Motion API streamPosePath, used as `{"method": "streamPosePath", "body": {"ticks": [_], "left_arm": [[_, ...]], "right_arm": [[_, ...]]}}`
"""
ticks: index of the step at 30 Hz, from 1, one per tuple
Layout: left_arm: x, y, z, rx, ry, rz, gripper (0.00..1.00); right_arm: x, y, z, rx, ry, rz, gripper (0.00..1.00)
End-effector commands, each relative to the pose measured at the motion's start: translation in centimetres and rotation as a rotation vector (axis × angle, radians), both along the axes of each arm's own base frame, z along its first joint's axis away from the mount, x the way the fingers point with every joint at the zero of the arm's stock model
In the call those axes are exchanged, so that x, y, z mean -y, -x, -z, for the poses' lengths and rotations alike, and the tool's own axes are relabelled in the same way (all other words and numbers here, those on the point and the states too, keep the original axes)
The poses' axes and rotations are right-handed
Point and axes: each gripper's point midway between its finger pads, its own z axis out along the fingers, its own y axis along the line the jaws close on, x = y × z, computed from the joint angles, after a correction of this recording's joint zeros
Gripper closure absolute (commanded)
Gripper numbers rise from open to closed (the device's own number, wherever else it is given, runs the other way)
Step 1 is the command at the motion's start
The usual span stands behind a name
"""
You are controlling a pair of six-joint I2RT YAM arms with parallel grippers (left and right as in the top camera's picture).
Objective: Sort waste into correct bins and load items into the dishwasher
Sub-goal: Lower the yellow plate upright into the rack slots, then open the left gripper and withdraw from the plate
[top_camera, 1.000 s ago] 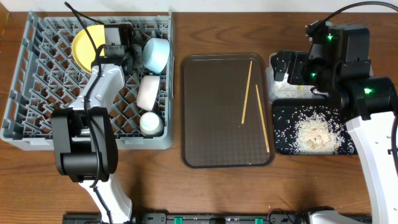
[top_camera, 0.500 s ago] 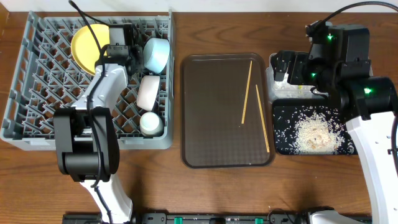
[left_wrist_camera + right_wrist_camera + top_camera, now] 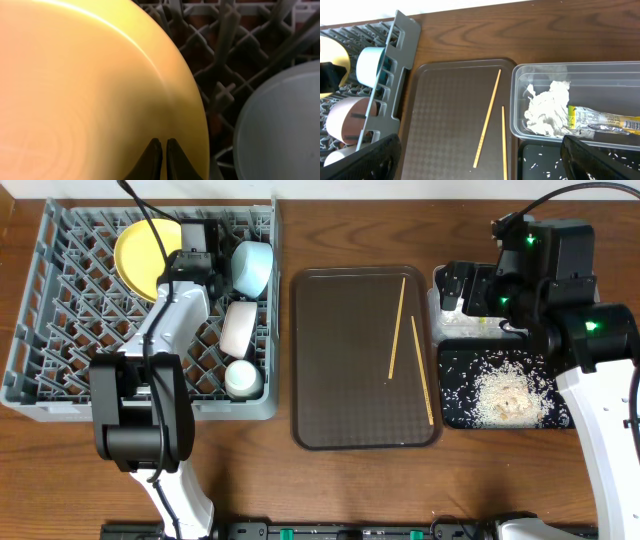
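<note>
Largely done: plate (image 3: 140,255), blue bowl (image 3: 250,268), white bowl (image 3: 238,327) and cup (image 3: 241,378) stood in the dish rack (image 3: 40,380), tissue (image 3: 547,115) and wrapper (image 3: 600,120) binned, rice still on the black tray; chopsticks (image 3: 397,328) lay unloaded near the brown tray's (image 3: 340,380) right edge; left gripper (image 3: 163,150) closed beside the plate, right gripper (image 3: 485,157) wide, empty.

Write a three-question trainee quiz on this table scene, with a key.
1. True or false: both chopsticks lie on the brown tray.
2. The crumpled tissue is in: A) the clear container, B) the black tray, C) the dish rack.
3. Fill in: the left hand, at the yellow plate, is ___ (open/shut).
Key: 1 true; 2 A; 3 shut.
</note>
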Motion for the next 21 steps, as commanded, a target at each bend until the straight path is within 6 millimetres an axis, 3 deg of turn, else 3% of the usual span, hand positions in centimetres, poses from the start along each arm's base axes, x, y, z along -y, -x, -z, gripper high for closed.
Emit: {"method": "streamPosePath", "body": {"ticks": [1, 6, 21], "left_arm": [[-0.3, 1.3, 2.3, -0.085, -0.047, -0.021, 0.92], [1.4, 2.2, 2.9, -0.132, -0.051, 0.014, 0.92], [1.2, 2.6, 3.1, -0.152, -0.050, 0.009, 0.92]], "right_arm": [[0.3, -0.1, 0.0, -0.003, -0.002, 0.017, 0.01], [0.3, -0.1, 0.0, -0.003, -0.002, 0.017, 0.01], [0.3, -0.1, 0.0, -0.003, -0.002, 0.017, 0.01]]}}
